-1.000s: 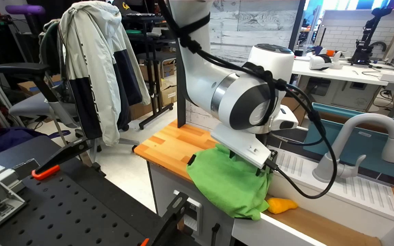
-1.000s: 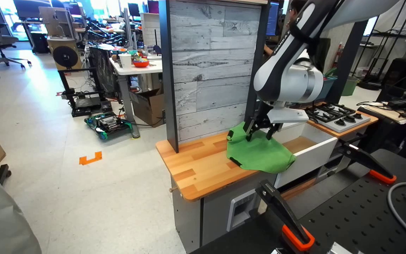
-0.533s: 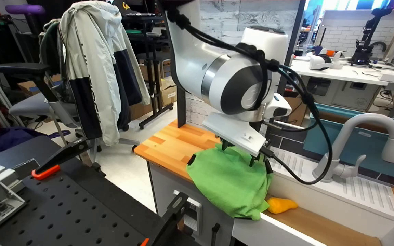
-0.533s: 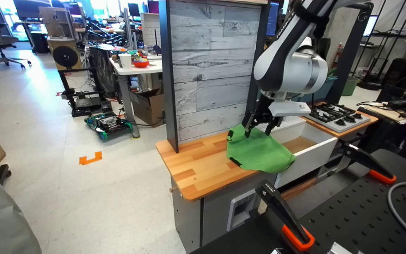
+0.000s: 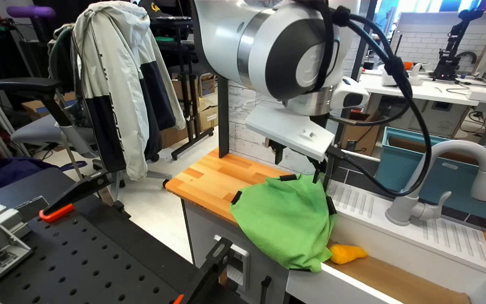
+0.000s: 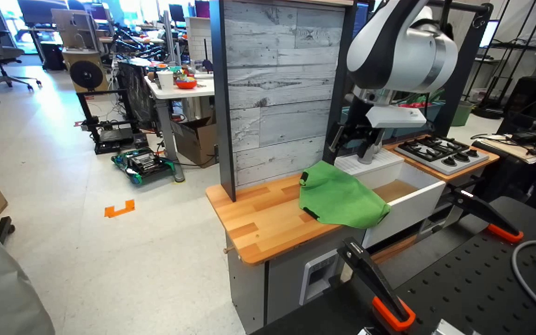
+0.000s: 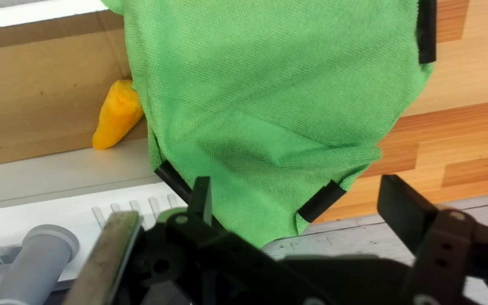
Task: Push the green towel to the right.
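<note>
Blocky black jaws spread wide, the gripper point(image 5: 297, 171) hangs above the back edge of the green towel point(image 5: 285, 223). In an exterior view the towel lies at six o'clock from it, fuzzy and rumpled, dark strips point(image 5: 331, 205) along its border, draped from the striped wooden counter point(image 5: 209, 177) onto the smooth white sink point(image 5: 395, 251). I see a tapering yellow thing point(image 5: 347, 253) poking out at five o'clock; a matte grey faucet point(image 5: 458, 147) arches at three; a pale, creased jacket point(image 5: 118, 80) hangs at ten.

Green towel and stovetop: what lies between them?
From the green towel to the stovetop: the uncovered part of the white sink, then a strip of wooden counter, in an exterior view.
</note>
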You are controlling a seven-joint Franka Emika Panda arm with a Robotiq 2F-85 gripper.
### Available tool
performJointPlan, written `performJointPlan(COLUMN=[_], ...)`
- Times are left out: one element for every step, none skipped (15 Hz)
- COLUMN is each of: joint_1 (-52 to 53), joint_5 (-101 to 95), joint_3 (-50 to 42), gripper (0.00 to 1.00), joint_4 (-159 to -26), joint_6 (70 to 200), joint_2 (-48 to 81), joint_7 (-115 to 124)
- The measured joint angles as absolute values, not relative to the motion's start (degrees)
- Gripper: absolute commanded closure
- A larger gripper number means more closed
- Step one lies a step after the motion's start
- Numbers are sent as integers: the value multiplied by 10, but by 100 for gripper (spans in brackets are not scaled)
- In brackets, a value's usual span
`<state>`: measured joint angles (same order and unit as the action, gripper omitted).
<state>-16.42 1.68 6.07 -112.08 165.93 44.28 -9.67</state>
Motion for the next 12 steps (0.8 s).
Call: performJointPlan(joint_1=[-164, -164, -164, -164, -164, -164, -164, -164, -164, -164, -164, -164], joint_5=[17, 17, 17, 17, 17, 17, 17, 17, 17, 17, 17, 17], joint_3=[61, 61, 61, 61, 61, 61, 61, 61, 61, 61, 61, 61], gripper=[0, 0, 0, 0, 0, 0, 0, 0, 0, 0, 0, 0], joint_4=[-1129, -1133, -1136, -1138, -1139, -1139, -1139, -1139, -1139, -1139, -1139, -1139], joint_6=[1659, 1659, 1659, 1659, 1659, 1659, 1659, 1659, 1659, 1659, 1659, 1659], joint_2=[434, 429, 428, 427, 427, 427, 427, 427, 427, 427, 427, 427], joint_7=[-97, -97, -97, -97, -97, -97, -97, -97, -97, -98, -98, -98])
